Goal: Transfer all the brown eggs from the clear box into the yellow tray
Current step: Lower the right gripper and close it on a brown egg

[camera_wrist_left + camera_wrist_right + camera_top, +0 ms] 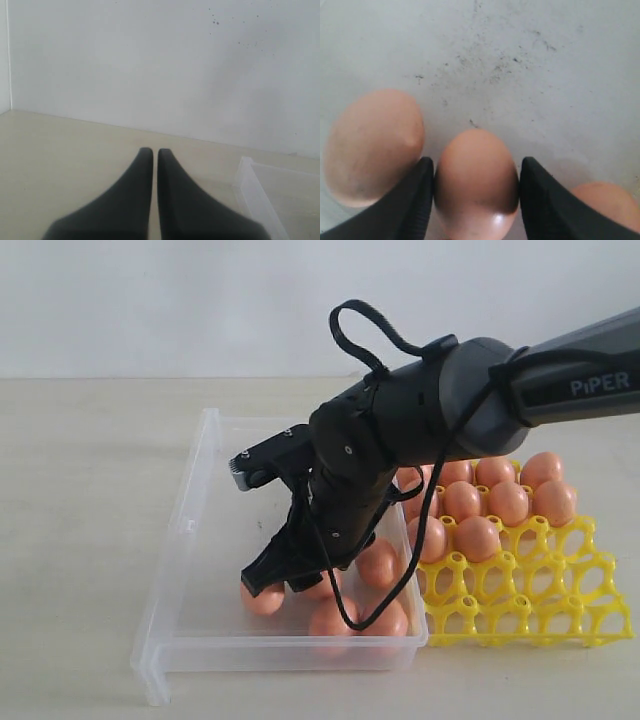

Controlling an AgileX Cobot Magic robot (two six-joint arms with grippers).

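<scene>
The right pincer (476, 165) is clamping a brown egg (475, 185) on the floor of the clear box (186, 530), one finger pressing each flank. A neighbouring egg (372, 145) is touching the outside of one finger, and a third egg (605, 206) is lying just beside the other.

Recommended: lift straight up and slowly, so the neighbouring egg is not dragged, keeping the grip light on the shell. Then carry it over the box wall to a vacant near cup of the yellow tray (530, 605), whose far rows are already holding brown eggs (508, 502).

The left pincer (155, 155) is hovering over the bench (80, 470), fingers together, holding nothing.

The bench is appearing pale, matt and level. The box floor is showing dark smudges (490, 67). A plain white wall (200, 300) is standing behind.
</scene>
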